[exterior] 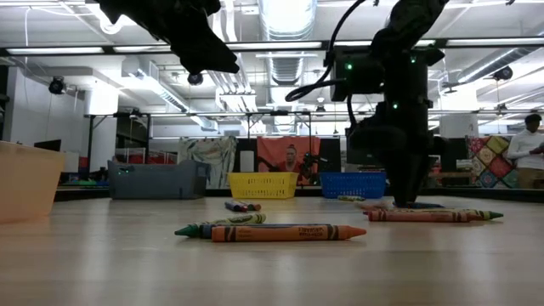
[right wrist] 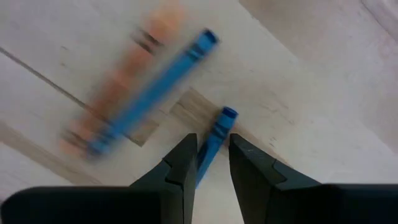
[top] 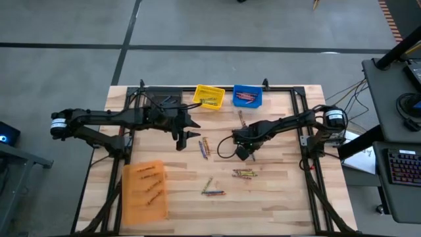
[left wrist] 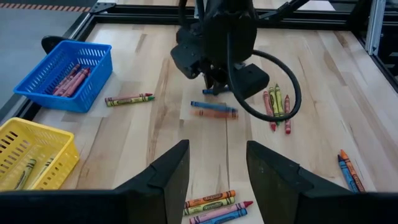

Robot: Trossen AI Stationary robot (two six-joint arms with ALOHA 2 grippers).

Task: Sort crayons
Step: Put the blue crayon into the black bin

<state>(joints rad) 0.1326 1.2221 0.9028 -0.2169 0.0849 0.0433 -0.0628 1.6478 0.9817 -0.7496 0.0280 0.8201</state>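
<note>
the right tool (right wrist: pixel 211 163) is down at the middle of the wooden surface (top: pixel 276 197), its two fingers drawn narrow around a blue crayon (right wrist: pixel 213 142) that sits between them with its far end sticking out; whether they are pressing on it yet or only framing it is hard to judge. just beside it lie another blue crayon (right wrist: pixel 152 90) and an orange crayon (right wrist: pixel 124 81), both smeared in the right wrist view, so their exact lie is uncertain. the likely trouble is a poor hold: the crayon is thin and round, and gripped close to one end it could swivel, roll out or drop on the way to a bin. the fingers could also nudge the neighbouring pair and scatter them. the left tool (left wrist: pixel 217 171) hangs above the surface with its fingers wide and nothing between them, over a small bunch of crayons (left wrist: pixel 214 207), and near enough to the right arm that a careless move might bring the two together. other crayons lie loose over the surface, some in the blue basket (top: pixel 247 96), the yellow basket (top: pixel 208 96) and the orange bin (top: pixel 145 191). in the high view the right arm hides its own fingertips, and in the low view the grasped crayon cannot be picked out.
</note>
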